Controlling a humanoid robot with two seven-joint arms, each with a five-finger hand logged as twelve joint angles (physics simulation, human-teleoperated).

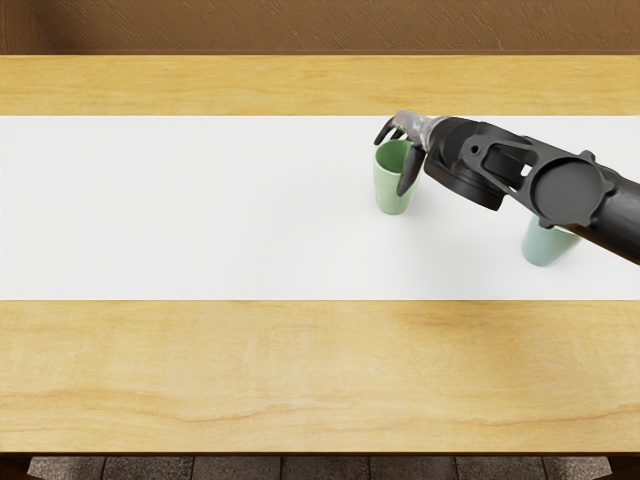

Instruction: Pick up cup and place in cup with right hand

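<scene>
Right hand was at the green cup, right of upper centre; its grip could not be determined. Grasping appeared underway; next required: secure hold, then carry toward blue cup, centre right.

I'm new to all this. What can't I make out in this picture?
All in the head view:
- Whether the right hand grips the green cup: the hand covers part of its rim and right side.
- The green cup's inside bottom: hidden by its near wall.
- The top of the blue-green cup: behind the right arm.
- The rest of that arm: cut off by the right edge.
</scene>
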